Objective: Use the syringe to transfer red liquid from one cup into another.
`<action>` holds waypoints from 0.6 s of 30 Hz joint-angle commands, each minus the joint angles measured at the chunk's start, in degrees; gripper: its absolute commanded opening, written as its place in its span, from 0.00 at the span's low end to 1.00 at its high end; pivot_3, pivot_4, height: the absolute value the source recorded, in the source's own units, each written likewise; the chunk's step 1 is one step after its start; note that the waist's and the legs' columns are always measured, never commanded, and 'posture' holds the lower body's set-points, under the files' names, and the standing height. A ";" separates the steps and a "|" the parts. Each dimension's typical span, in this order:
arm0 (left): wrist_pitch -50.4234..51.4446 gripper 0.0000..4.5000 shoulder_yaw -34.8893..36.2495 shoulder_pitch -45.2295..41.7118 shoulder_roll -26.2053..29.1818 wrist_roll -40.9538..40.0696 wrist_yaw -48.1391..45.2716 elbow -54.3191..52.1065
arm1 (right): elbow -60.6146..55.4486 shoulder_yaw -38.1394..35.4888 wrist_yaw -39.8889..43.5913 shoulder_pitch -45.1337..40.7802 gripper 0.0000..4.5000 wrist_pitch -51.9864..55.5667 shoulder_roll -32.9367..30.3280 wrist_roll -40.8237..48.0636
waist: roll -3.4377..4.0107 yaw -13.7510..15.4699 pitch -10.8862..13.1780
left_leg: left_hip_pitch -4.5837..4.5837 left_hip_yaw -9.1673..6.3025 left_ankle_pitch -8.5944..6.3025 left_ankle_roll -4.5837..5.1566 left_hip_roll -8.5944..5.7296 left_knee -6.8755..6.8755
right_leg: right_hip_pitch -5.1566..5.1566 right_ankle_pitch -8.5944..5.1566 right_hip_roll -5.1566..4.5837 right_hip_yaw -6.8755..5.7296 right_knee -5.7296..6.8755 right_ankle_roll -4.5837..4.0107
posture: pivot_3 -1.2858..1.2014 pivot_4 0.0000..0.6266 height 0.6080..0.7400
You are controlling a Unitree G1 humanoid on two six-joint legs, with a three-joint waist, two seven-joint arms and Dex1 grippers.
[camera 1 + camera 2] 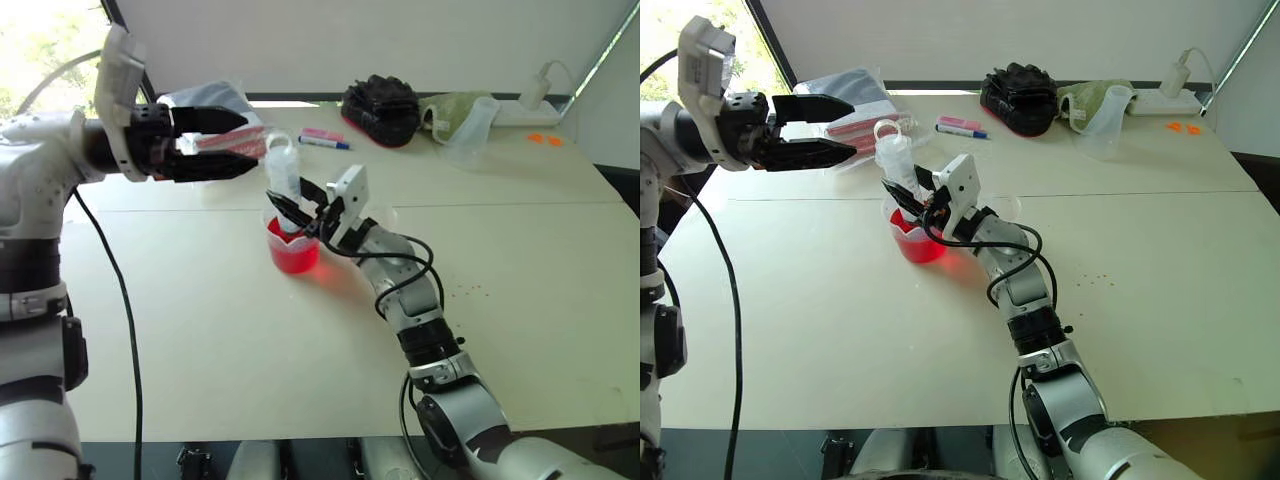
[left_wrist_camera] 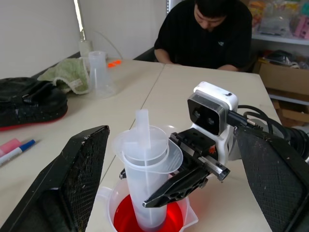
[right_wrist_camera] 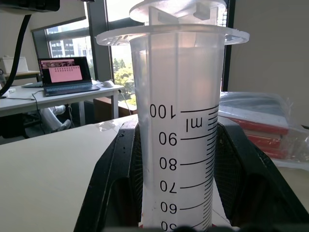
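Your right gripper [image 1: 291, 212] is clamped on the barrel of the syringe [image 1: 283, 178], which stands upright with its lower end down inside the spouted measuring cup [image 1: 293, 247]. That cup sits on the pale table [image 1: 200, 320] near its middle and holds the red liquid [image 1: 295, 256]. In the right wrist view the two black fingers [image 3: 241, 159] press against either side of the clear barrel, with the printed scale readable from 100 downward. The plunger looks pushed most of the way in; its ring top sits just above the barrel flange.

Your left gripper [image 1: 232, 143] hangs above the table to the left of the syringe, pointing level toward it, fingers spread wide and holding nothing. In the left wrist view its fingers [image 2: 79, 169] frame the syringe and cup from either side, apart from both.

The smaller clear cup [image 1: 1012, 210] sits just behind your right wrist, largely hidden; its contents cannot be told.

Toward the far edge: a blue-and-pink marker pen [image 1: 324, 138], a black bag [image 1: 381, 108], a green cloth [image 1: 447, 108], a frosted jug [image 1: 470, 130]. A bagged red item [image 1: 855, 120] lies at the far left. A person [image 2: 207, 34] in black sits beyond the table.
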 commanded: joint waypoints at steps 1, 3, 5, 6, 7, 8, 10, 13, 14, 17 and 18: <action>-0.05 0.96 0.02 1.27 -0.03 0.62 0.92 -1.82 | -1.50 0.42 0.21 -0.13 0.31 -1.38 0.24 0.01 | 0.00 -0.03 0.00 | 0.00 0.00 0.00 0.00 0.00 0.00 | 0.00 0.00 0.00 0.00 0.00 0.00 | 0.52 0.24 0.78; 0.12 0.96 0.09 1.26 -0.62 0.70 1.70 -1.77 | -1.63 0.51 0.28 0.00 0.31 -1.33 0.21 -0.01 | 0.00 0.06 0.00 | 0.02 -0.01 0.00 -0.01 0.00 0.00 | 0.00 0.00 0.00 0.00 0.01 0.00 | 0.52 0.24 0.78; 0.26 0.96 -0.08 1.18 -1.09 1.03 2.39 -1.73 | -1.75 0.53 0.34 0.07 0.31 -1.29 0.17 -0.02 | 0.00 0.04 0.00 | 0.02 -0.01 0.00 -0.01 0.00 0.01 | 0.02 0.00 0.00 0.00 0.01 0.00 | 0.52 0.24 0.78; 0.20 0.96 -0.30 1.08 -1.51 1.53 3.15 -1.39 | -1.73 0.53 0.36 0.07 0.31 -1.30 0.15 -0.02 | 0.00 0.03 0.00 | 0.02 0.00 0.00 -0.01 0.00 0.01 | 0.02 0.00 0.00 0.00 0.01 0.00 | 0.52 0.24 0.78; 0.33 0.96 -0.48 0.95 -1.90 1.87 3.89 -1.02 | -1.68 0.53 0.38 0.04 0.31 -1.32 0.13 -0.02 | 0.00 0.05 0.00 | 0.02 0.00 0.00 -0.01 0.00 0.01 | 0.02 0.00 0.00 0.00 0.00 0.00 | 0.52 0.24 0.78; 0.30 0.96 -0.69 0.91 -2.34 2.18 4.52 -0.76 | -1.64 0.55 0.40 0.02 0.31 -1.34 0.09 -0.05 | 0.00 0.07 0.00 | 0.02 -0.01 0.00 -0.01 0.00 0.01 | 0.02 0.00 0.00 0.00 0.01 0.00 | 0.52 0.24 0.78; 0.52 0.96 -0.90 0.91 -2.92 2.44 5.46 -0.55 | -1.62 0.61 0.45 0.01 0.31 -1.36 0.02 -0.10 | 0.00 0.04 0.00 | 0.03 -0.02 0.01 -0.01 0.00 0.01 | 0.02 0.00 0.00 0.00 0.02 0.00 | 0.52 0.24 0.78; 1.23 0.96 -1.05 0.58 -4.17 2.58 7.06 -0.08 | -1.54 0.66 0.50 -0.02 0.31 -1.37 -0.09 -0.15 | -0.01 0.00 0.00 | 0.03 -0.01 0.01 -0.01 0.00 0.01 | 0.02 0.00 0.00 0.00 0.03 0.00 | 0.52 0.24 0.78; 1.38 0.96 -1.03 0.49 -4.57 2.47 7.42 -0.07 | -1.53 0.69 0.54 -0.03 0.31 -1.38 -0.13 -0.17 | -0.01 -0.01 0.00 | 0.03 -0.01 0.01 -0.01 0.00 0.01 | 0.02 0.00 0.00 0.00 0.03 0.00 | 0.52 0.24 0.78; 1.27 0.96 -0.52 0.06 -6.01 1.82 8.50 -0.08 | -1.54 0.74 0.67 -0.06 0.31 -1.32 -0.22 -0.18 | -0.01 0.07 0.00 | 0.03 -0.01 0.01 -0.01 0.00 0.01 | 0.02 0.00 0.00 0.00 0.03 0.00 | 0.52 0.24 0.78; 1.40 0.96 -0.25 -0.21 -6.62 1.49 9.00 -0.05 | -1.56 0.80 0.75 -0.05 0.31 -1.32 -0.27 -0.23 | -0.01 0.08 -0.01 | 0.03 -0.01 0.01 -0.01 0.00 0.02 | 0.03 0.00 0.00 0.00 0.03 0.00 | 0.52 0.24 0.78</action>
